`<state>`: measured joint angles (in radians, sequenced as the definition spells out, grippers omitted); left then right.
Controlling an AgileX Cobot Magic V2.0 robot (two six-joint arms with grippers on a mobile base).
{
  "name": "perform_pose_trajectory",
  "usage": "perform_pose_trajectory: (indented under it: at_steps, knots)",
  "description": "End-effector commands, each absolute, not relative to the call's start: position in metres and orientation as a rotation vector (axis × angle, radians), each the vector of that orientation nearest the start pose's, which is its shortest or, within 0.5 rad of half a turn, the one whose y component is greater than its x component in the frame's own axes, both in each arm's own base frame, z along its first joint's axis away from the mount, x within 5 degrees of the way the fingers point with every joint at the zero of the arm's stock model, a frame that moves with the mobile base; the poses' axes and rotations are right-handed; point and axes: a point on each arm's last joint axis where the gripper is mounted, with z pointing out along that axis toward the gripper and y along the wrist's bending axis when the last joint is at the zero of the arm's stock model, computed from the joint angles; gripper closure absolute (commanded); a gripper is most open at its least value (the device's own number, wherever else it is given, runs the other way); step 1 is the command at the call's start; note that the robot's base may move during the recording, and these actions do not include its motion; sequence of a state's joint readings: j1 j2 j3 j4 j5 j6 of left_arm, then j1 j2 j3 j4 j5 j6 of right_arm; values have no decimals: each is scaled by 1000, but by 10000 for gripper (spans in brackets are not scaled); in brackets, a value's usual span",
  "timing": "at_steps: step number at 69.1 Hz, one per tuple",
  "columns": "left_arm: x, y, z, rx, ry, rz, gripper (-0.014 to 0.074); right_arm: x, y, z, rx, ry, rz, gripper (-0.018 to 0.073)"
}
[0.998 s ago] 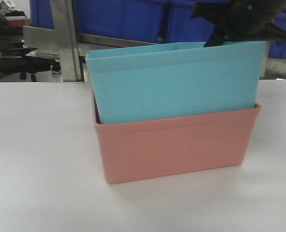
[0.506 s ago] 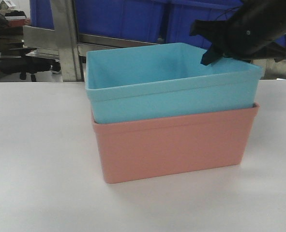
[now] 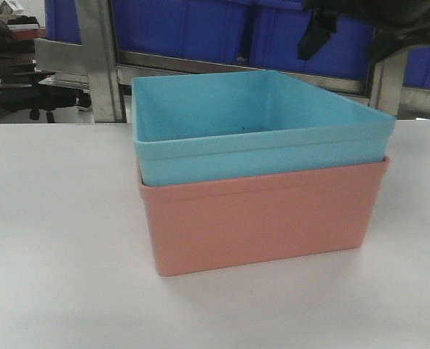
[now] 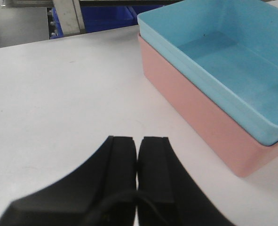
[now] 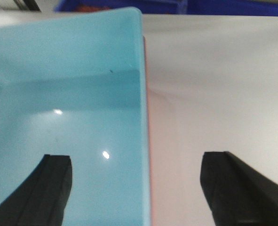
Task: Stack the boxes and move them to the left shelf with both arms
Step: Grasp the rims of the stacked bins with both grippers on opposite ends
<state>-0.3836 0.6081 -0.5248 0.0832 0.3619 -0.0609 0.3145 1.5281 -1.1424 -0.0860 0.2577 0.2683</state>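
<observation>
- On the white tabletop (image 3: 54, 218), the sky blue bin (image 3: 258, 123) sits nested in the salmon pink bin (image 3: 265, 218).
- Left gripper (image 4: 138, 155) hovers over bare tabletop beside them, fingers pressed together.
- Right gripper (image 5: 136, 160) hangs above, its spread fingers straddling the sky blue bin's side wall.
- Steel shelf (image 3: 62, 57) stands behind.

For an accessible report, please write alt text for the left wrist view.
A light sky blue rectangular plastic bin sits nested inside a salmon pink plastic bin on a white tabletop. In front, the black left gripper is shut, apart from the bins.
</observation>
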Motion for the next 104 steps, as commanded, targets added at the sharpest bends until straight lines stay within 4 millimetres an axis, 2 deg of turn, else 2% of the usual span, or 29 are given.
perform_pose_trajectory:
  at_steps: [1,7,19,27,29,30,44,58,66,75,90,104]
  knots:
    - [121,-49,330,323,1796,-289,535,323,99,350,-180,2086,190,-32]
    - [127,-53,339,304,1819,-318,422,319,94,365,-200,2136,120,-32]
    - [151,-66,355,275,1937,-377,145,316,91,380,-248,2171,60,-32]
    - [173,-78,360,271,2070,-412,49,316,91,383,-246,2163,63,-32]
    - [179,-81,361,270,2106,-423,42,316,91,383,-245,2163,65,-32]
    - [187,-76,360,222,2129,-404,40,317,91,382,-245,2164,65,-32]
    - [242,-100,374,132,2249,-491,41,316,96,382,-269,2162,119,-32]
    - [305,-126,363,137,2397,-489,42,319,101,383,-258,2142,190,-32]
    - [333,-138,354,118,2455,-505,42,330,105,377,-294,2156,171,-32]
    - [353,-146,350,69,2471,-527,42,350,112,368,-322,2204,157,-32]
    - [372,-159,341,59,2491,-537,42,383,123,335,-371,2321,128,-32]
    - [384,-181,305,75,2580,-524,42,400,128,304,-395,2392,112,-32]
